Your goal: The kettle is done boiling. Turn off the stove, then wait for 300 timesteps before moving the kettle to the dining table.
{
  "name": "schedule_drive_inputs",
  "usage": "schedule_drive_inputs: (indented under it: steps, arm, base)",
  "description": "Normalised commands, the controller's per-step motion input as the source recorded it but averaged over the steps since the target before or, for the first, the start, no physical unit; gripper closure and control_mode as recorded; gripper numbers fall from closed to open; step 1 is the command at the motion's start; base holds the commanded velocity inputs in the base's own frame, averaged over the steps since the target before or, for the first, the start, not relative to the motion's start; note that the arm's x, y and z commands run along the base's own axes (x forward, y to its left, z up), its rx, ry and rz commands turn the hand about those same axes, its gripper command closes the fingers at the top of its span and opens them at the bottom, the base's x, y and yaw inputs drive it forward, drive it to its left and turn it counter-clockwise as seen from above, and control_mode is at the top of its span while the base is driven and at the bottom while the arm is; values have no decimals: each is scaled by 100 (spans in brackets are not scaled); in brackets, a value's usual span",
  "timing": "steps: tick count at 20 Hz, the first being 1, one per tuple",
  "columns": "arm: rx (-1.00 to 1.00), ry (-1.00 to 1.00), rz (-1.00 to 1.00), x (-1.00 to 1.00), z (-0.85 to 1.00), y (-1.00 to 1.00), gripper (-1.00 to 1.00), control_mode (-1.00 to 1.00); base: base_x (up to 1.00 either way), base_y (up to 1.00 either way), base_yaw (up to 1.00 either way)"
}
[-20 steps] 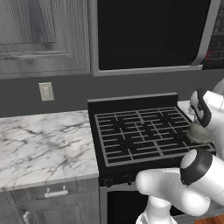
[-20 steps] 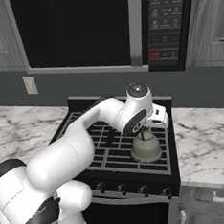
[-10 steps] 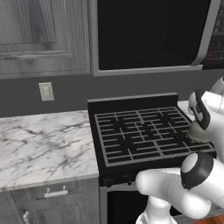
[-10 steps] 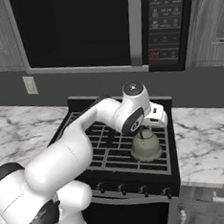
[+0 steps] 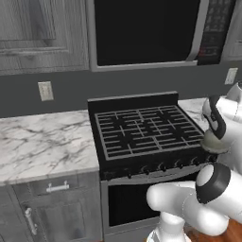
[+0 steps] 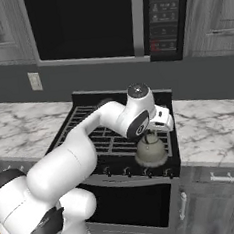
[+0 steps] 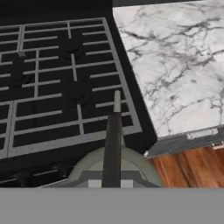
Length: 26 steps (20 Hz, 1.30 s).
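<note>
Directly below the hand hangs the kettle (image 6: 151,150), a small squat rounded pot in dull grey-beige metal. Its thin dark handle (image 7: 113,144) arches over the top and, from the hand camera, runs as 1 narrow dark strip straight up the middle of the domed body (image 7: 117,168). The gripper (image 6: 151,135) is clamped shut on that handle, with the white wrist block just above the kettle's crown. In the right base camera the kettle sits at the stove's (image 6: 103,140) front right corner, over the row of small knobs (image 6: 136,171) and the front edge of the grates; whether its base touches the grate cannot be told. From the left base camera only a sliver of the kettle (image 5: 215,144) shows, tucked under the arm's white link at the stove's right edge.

Ahead of the hand lie the grey grid grates (image 7: 52,83) on the black cooktop, bare of any pot. To the hand's right spreads a white grey-veined marble counter (image 7: 175,61), and below its edge a strip of reddish wood floor (image 7: 192,164). Nothing can be seen of the kettle's inside.
</note>
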Motion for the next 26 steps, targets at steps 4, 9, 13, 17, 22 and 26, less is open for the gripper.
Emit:
schedule_drive_inputs:
  steps: [4, 9, 13, 17, 22, 26]
  arm:
    - [0, 0, 0, 0, 0, 0, 100, 100]
    - [0, 0, 0, 0, 0, 0, 100, 100]
    - [0, 0, 0, 0, 0, 0, 100, 100]
    - [0, 0, 0, 0, 0, 0, 100, 100]
    - [0, 0, 0, 0, 0, 0, 100, 100]
    - [0, 0, 0, 0, 0, 0, 100, 100]
  base:
    - [-71, -17, -25]
    - [-48, -39, -31]
    - [-19, -62, -41]
    - [-1, -59, -50]
    - [0, -60, -53]
    - [0, -55, -53]
